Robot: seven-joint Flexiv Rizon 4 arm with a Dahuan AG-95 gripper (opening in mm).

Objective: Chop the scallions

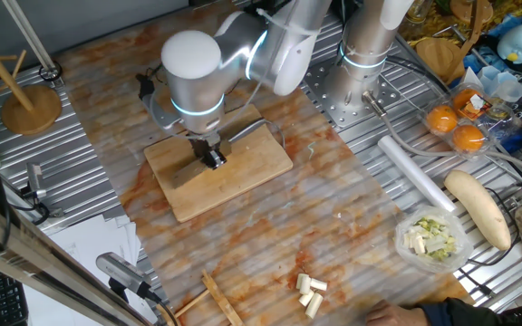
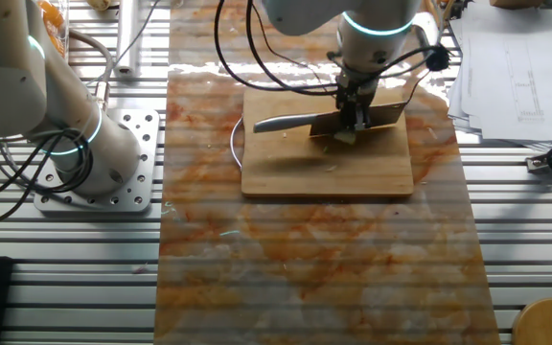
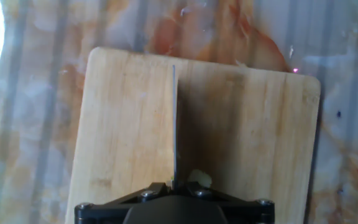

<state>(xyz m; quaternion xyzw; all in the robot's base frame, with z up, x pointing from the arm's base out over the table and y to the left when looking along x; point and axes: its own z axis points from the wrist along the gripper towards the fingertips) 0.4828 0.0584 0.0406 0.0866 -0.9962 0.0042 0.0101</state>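
A pale scallion stub (image 3: pixel 199 179) lies against the knife blade (image 3: pixel 174 124) on the board (image 3: pixel 247 124).

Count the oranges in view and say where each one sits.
3. All sit together at the right edge of the table in one fixed view: one orange behind, the other two nearer the front. The clutter behind them may hide more.

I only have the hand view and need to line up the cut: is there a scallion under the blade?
Observer: Yes. The other fixed view shows a pale scallion stub on the cutting board, right below the gripper holding the knife.
Operator: Any cut pieces lying around?
Observer: Several pale cut pieces lie on the table, well away from the board.
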